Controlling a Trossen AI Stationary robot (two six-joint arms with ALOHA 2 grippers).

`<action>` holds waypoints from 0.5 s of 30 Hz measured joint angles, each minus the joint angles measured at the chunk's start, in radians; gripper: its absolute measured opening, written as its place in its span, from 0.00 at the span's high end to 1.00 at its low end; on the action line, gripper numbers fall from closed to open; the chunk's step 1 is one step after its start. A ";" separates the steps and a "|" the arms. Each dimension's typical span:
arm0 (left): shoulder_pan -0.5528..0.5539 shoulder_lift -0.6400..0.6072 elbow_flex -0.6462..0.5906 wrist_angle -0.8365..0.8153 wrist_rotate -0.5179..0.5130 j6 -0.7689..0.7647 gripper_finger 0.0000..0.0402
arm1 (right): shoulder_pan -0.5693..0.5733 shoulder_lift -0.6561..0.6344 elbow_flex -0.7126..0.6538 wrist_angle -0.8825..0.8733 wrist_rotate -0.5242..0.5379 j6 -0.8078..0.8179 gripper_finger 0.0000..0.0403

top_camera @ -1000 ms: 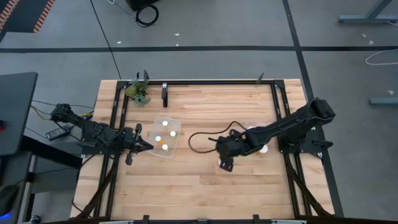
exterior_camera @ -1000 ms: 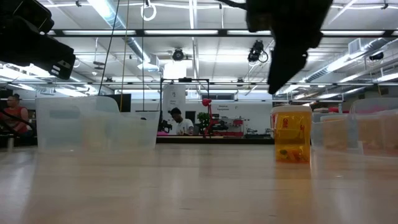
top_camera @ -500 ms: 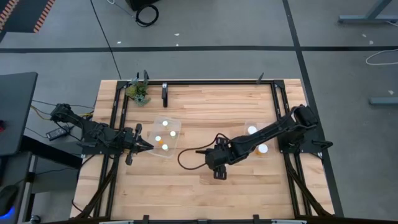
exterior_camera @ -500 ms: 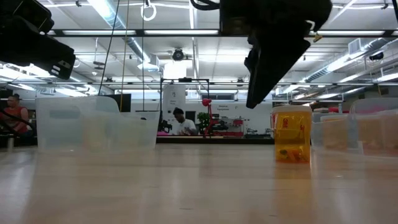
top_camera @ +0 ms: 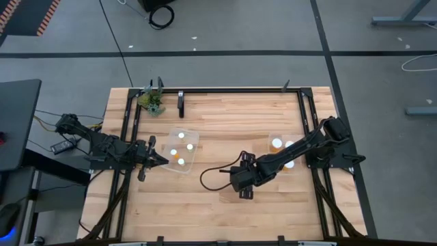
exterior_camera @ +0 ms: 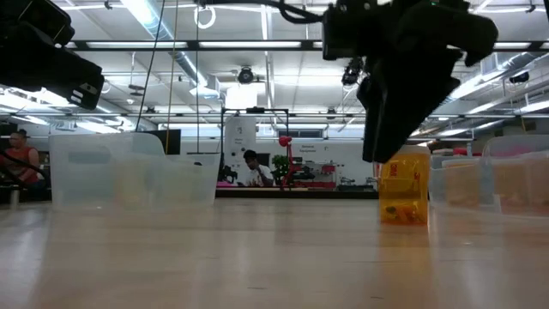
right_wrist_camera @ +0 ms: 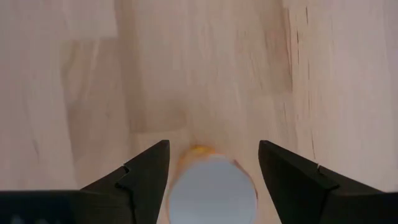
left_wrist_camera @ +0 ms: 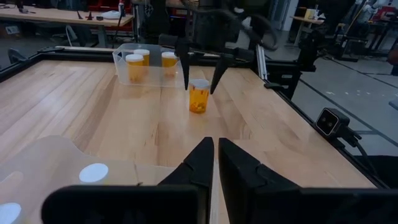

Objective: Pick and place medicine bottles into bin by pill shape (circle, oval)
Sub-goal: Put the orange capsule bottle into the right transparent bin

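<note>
One orange-amber medicine bottle (left_wrist_camera: 199, 98) with a white cap (right_wrist_camera: 212, 190) stands upright on the wooden table near its middle; it also shows in the low view (exterior_camera: 403, 187). My right gripper (right_wrist_camera: 213, 144) is open and points down over it, one finger on either side of the cap, and no touch shows. In the high view my right gripper (top_camera: 244, 191) hides the bottle. My left gripper (left_wrist_camera: 214, 155) is shut and empty beside the left clear bin (top_camera: 193, 137), which holds several bottles. The right clear bin (top_camera: 272, 156) holds three bottles.
A green plant clump (top_camera: 151, 102) sits at the far left corner. A black cable (top_camera: 212, 179) loops in the air beside my right gripper. Black frame rails (top_camera: 232, 89) run along the table's far, left and right sides. People sit in the room beyond.
My right gripper has drawn away from the right bin toward the table's near edge and come down over the standing bottle, fingers open. The bottle has stayed where it was.
</note>
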 joint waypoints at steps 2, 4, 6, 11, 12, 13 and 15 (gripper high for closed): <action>0.000 0.000 0.000 0.000 0.000 0.000 0.91 | 0.000 0.000 -0.015 -0.003 -0.002 0.008 0.37; 0.000 0.000 0.000 0.000 0.000 0.000 0.91 | 0.000 0.000 -0.028 -0.002 -0.014 0.015 0.37; 0.000 0.000 0.000 0.000 0.000 0.000 0.90 | 0.000 0.000 -0.038 -0.003 -0.026 0.021 0.37; 0.000 0.000 0.000 0.000 0.000 0.000 0.92 | 0.000 0.000 -0.041 -0.007 -0.027 0.033 0.39; 0.000 0.000 0.000 0.000 0.000 0.000 0.92 | 0.000 0.000 -0.041 -0.008 -0.028 0.033 0.41; 0.000 0.000 0.000 0.000 0.000 0.000 0.93 | 0.000 0.000 -0.041 -0.008 -0.028 0.034 0.42; 0.000 0.000 0.000 0.000 0.000 0.000 0.93 | -0.002 0.000 -0.041 -0.008 -0.029 0.033 0.44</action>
